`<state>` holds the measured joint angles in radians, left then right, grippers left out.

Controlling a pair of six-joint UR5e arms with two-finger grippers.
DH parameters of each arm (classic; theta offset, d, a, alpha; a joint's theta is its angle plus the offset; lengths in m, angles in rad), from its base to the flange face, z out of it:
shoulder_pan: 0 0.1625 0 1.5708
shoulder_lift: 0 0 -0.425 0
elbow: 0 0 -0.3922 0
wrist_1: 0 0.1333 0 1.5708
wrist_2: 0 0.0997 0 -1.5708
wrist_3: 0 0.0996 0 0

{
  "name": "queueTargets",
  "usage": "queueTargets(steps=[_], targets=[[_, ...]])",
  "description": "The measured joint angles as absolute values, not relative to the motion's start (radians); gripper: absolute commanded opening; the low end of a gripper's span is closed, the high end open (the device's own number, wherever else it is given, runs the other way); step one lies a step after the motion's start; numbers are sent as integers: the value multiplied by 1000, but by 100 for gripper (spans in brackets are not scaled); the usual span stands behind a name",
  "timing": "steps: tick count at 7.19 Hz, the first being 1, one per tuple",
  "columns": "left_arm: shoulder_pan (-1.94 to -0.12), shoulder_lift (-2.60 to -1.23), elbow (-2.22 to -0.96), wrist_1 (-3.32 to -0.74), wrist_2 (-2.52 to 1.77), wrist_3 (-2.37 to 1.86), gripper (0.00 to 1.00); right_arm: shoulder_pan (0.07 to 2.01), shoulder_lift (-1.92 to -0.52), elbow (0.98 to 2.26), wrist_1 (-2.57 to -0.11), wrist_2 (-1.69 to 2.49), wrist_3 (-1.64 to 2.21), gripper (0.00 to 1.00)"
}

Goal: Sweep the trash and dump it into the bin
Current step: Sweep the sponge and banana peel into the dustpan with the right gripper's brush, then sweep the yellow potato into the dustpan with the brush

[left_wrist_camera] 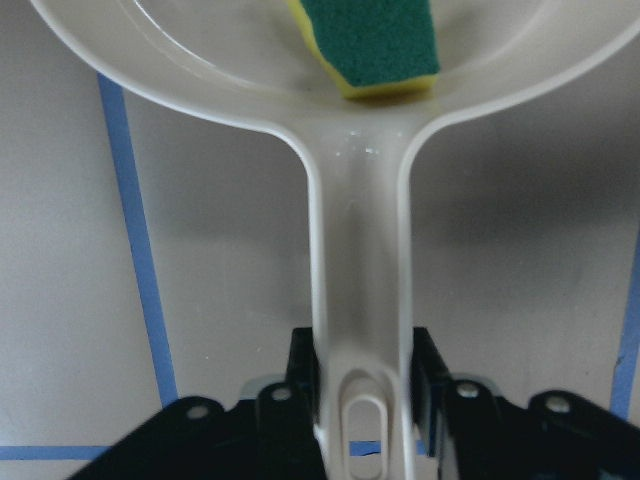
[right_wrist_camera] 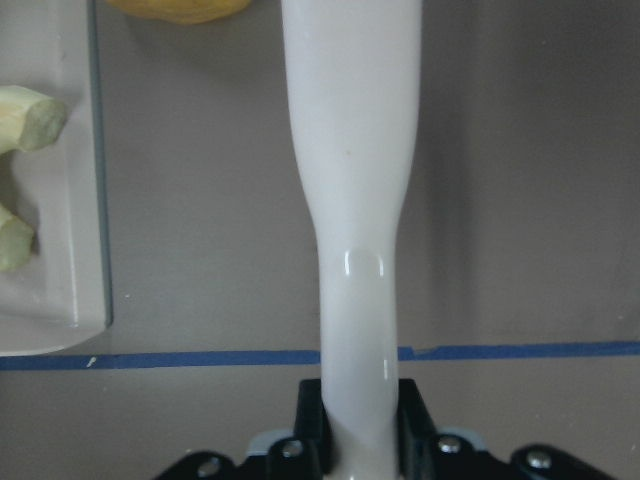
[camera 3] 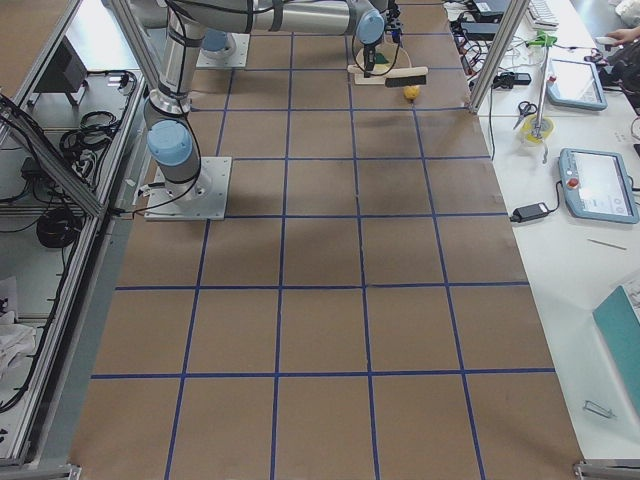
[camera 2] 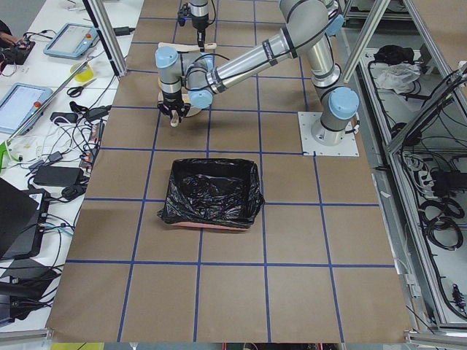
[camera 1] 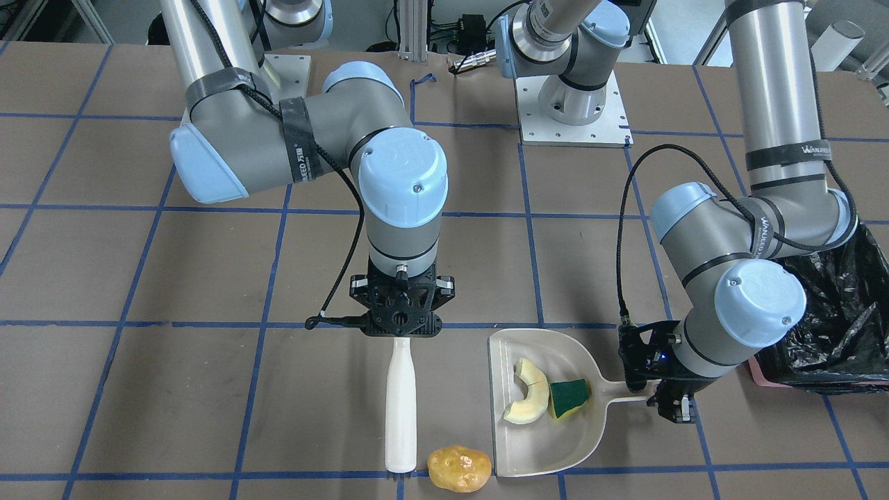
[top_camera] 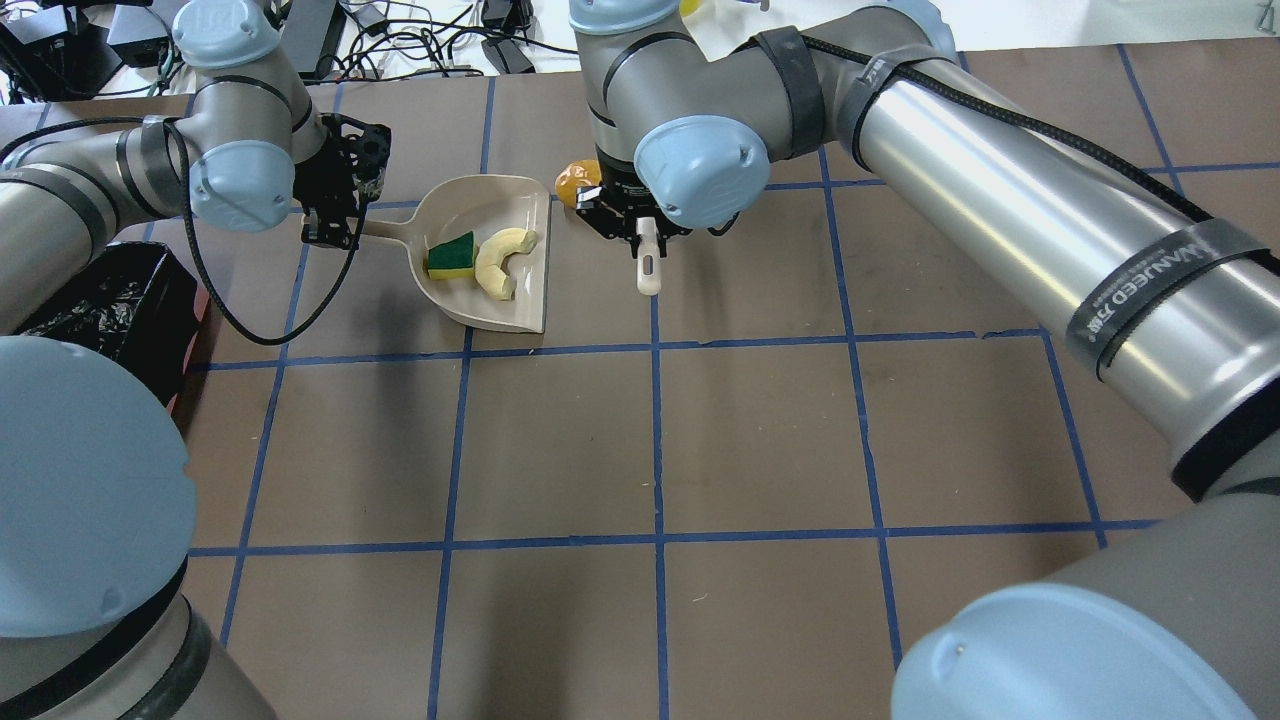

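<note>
Beside the dustpan lip lies potato lump; right end effector clamps brush, left end effector clamps dustpan.

I see the dustpan on the table to the robot's left of the brush, its mouth turned toward the brush; the squash slice and sponge wedge lie inside it, just beside each other, the sponge wedge nearer the handle; the potato sits outside on the table, between the dustpan's far corner and the brush head; the left gripper clasps the dustpan's handle, the right gripper the brush's; the bin stands further left, nearer the robot's base.
</note>
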<state>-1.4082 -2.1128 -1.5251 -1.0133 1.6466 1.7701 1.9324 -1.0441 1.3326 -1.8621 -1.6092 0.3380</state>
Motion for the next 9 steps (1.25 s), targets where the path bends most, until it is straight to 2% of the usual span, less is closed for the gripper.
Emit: queueTargets(steps=[3, 9], targets=[[-1408, -2113, -1525, -1013, 1649, 1769, 0, 1915, -946, 1317, -1962, -1631, 272, 0], [-1408, -2115, -1525, -1013, 1649, 1766, 0, 1916, -809, 1176, -1979, -1660, 227, 0]])
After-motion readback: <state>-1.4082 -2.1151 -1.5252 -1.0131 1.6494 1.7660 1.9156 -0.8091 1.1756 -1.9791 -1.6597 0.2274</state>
